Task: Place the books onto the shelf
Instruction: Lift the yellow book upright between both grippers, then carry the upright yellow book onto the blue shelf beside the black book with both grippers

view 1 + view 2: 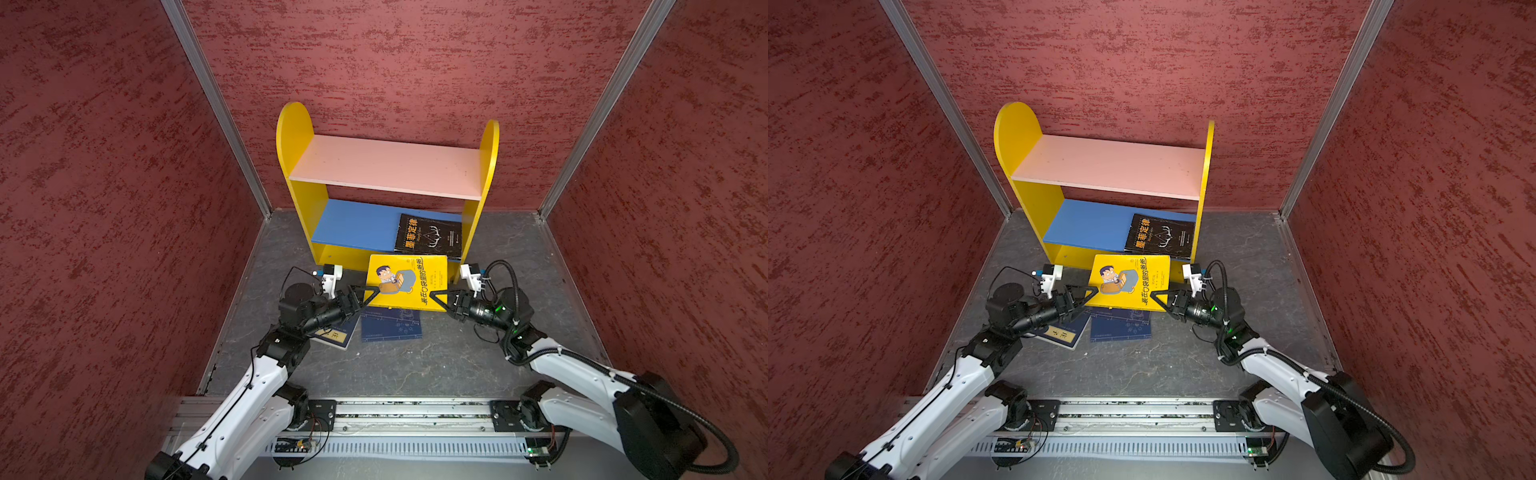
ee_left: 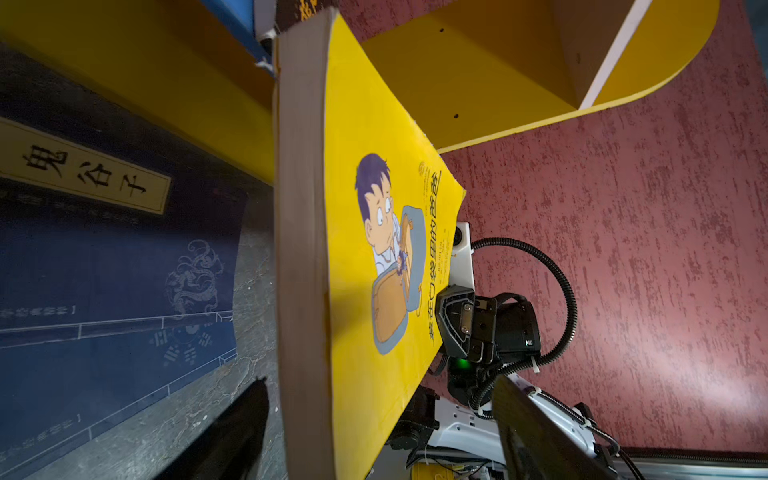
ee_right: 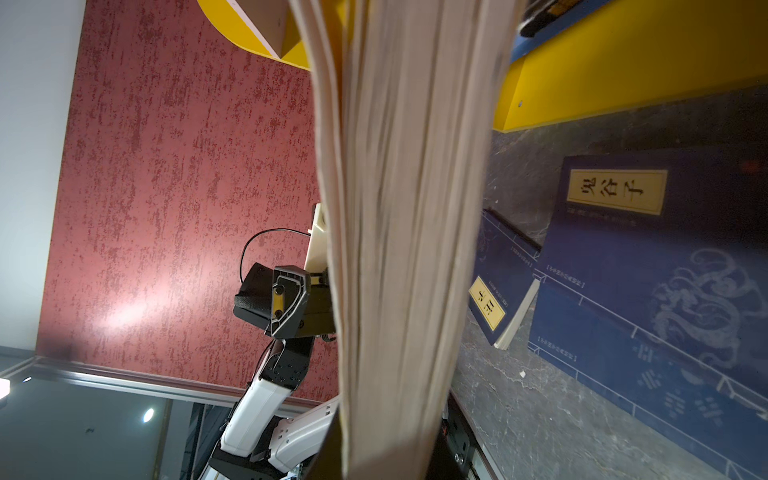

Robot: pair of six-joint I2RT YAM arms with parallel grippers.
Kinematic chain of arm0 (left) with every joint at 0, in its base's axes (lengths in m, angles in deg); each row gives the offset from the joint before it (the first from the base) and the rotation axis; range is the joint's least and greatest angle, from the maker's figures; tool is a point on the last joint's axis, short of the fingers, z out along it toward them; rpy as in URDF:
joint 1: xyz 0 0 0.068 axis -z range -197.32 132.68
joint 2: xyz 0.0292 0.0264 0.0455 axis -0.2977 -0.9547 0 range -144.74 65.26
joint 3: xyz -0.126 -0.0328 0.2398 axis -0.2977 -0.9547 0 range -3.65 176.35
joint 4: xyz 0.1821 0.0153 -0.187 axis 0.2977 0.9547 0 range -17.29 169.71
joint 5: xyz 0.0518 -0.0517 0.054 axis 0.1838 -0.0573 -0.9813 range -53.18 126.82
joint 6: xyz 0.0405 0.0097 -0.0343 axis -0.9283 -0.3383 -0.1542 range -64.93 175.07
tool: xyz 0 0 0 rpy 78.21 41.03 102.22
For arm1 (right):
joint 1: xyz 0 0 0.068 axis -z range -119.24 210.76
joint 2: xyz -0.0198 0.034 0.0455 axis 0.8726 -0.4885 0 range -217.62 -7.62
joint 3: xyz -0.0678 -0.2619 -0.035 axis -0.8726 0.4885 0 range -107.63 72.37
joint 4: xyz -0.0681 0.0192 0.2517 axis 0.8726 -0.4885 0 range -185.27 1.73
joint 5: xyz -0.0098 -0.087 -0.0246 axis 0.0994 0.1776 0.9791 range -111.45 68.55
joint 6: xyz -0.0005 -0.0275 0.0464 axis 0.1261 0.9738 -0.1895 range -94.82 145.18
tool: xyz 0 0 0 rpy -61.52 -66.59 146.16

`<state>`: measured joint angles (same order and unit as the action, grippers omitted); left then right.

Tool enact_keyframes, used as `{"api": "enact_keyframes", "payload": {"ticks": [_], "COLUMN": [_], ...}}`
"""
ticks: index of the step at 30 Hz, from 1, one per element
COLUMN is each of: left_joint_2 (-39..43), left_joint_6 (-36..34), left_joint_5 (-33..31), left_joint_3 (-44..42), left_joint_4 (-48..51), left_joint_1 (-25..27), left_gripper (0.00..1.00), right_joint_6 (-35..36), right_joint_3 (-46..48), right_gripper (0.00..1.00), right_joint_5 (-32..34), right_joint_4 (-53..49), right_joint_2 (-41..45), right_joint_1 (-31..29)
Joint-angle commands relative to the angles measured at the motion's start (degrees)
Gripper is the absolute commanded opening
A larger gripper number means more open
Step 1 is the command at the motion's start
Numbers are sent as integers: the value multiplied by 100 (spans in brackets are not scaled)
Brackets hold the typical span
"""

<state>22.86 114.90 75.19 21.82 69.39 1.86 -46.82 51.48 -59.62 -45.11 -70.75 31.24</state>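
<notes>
A yellow book (image 1: 409, 282) (image 1: 1129, 282) with a cartoon man hangs tilted just in front of the shelf's (image 1: 299, 137) (image 1: 1017, 133) yellow base. My right gripper (image 1: 434, 297) (image 1: 1154, 296) (image 3: 386, 449) is shut on its right edge; the wrist view is filled by its pages (image 3: 407, 208). My left gripper (image 1: 368, 297) (image 1: 1090, 295) (image 2: 379, 381) is open, with its fingers wide apart on either side of the book's left edge (image 2: 303, 249). A black book (image 1: 430, 237) (image 1: 1160, 235) lies flat on the blue lower board, at its right end.
Two navy books (image 1: 390, 326) (image 1: 336, 336) (image 1: 1120, 326) (image 3: 648, 266) lie on the grey floor under the held book and the left arm. The pink upper board (image 1: 386, 166) is bare. Red walls close in on three sides. A metal rail (image 1: 415, 411) runs along the front.
</notes>
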Motion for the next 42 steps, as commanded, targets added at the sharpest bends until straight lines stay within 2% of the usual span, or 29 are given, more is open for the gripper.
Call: {"api": "enact_keyframes", "payload": {"ticks": [1, 4, 10, 14, 20, 24, 27, 28, 30, 32, 33, 36, 42], "left_joint_2": [95, 52, -166, -370, -693, -952, -1233, -1380, -1656, -1957, -2097, -2546, -3357], "left_joint_6": [225, 288, 335, 353, 446, 407, 254, 201, 88, 4, -14, -19, -67], "left_joint_5": [-305, -345, -495, -533, -585, -551, -450, -390, -249, -161, -133, 0, 369], "left_joint_3": [-118, -183, -201, -208, -151, 62, 399, 556, 862, 1126, 1237, 1522, 2163], "left_joint_4": [-435, -715, -1136, -1434, -2081, -2350, -2358, -2344, -2357, -2358, -2350, -2677, -2839], "left_joint_1": [11, 41, 68, 77, 76, 69, 41, 28, 9, -13, -28, -135, -377], "left_gripper": [84, 81, 65, 52, 25, 10, 3, 1, 0, 0, 0, 0, 0], "right_joint_6": [9, -100, -276, -378, -699, -702, -496, -336, 44, 400, 570, 929, 1352], "right_joint_3": [-301, -312, -293, -302, -350, -594, -910, -1046, -1310, -1543, -1650, -1834, -1905], "right_gripper": [16, 16, 16, 17, 17, 18, 24, 27, 32, 40, 46, 74, 96], "right_joint_5": [46, -6, -57, -100, -140, -136, -15, 56, 283, 532, 669, 1088, 1832], "right_joint_4": [832, 1108, 1532, 1764, 2407, 2421, 2065, 1778, 961, 209, -143, -981, -2157], "right_joint_2": [-131, -340, -571, -693, -1032, -1274, -1371, -1364, -1302, -1207, -1145, -939, -377], "right_joint_1": [3, 14, 7, 5, 7, 7, 12, 12, 15, 21, 21, 92, 371]}}
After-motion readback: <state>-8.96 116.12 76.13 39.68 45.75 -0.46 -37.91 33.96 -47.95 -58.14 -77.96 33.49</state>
